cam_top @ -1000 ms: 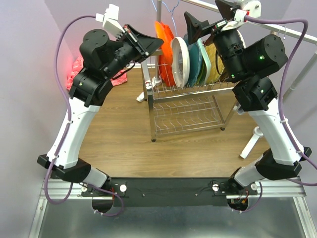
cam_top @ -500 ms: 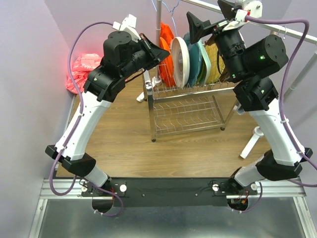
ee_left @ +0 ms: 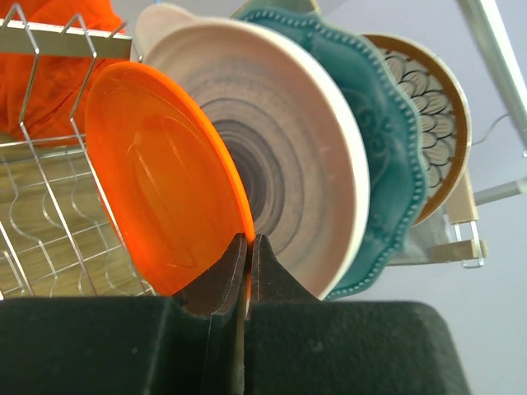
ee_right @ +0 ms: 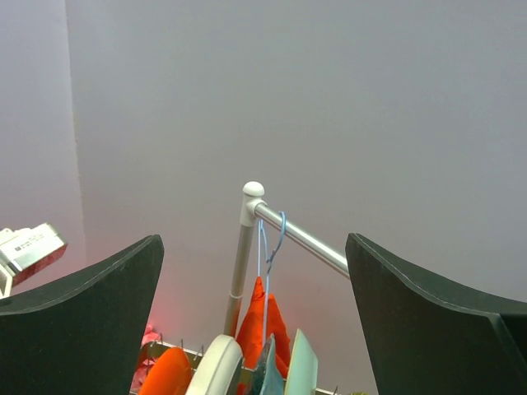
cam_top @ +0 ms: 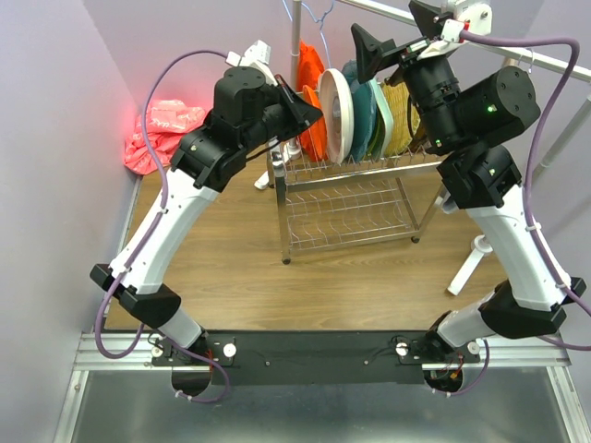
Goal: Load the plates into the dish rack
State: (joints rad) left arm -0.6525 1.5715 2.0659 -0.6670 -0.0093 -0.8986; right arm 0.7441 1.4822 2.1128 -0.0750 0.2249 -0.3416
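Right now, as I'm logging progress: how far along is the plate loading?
Done: grey-swirl plate, teal scalloped plate and petal-patterned plate stand upright in the top tier of the dish rack. In hand: left pincer shut on the orange plate at its rim, beside them. Left: letting go; no loose plate shows. Right pincer open, holding nothing.

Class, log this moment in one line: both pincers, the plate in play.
left pincer: shut on orange plate | orange plate: standing at left end of dish rack, beside grey-swirl plate | right pincer: open, empty
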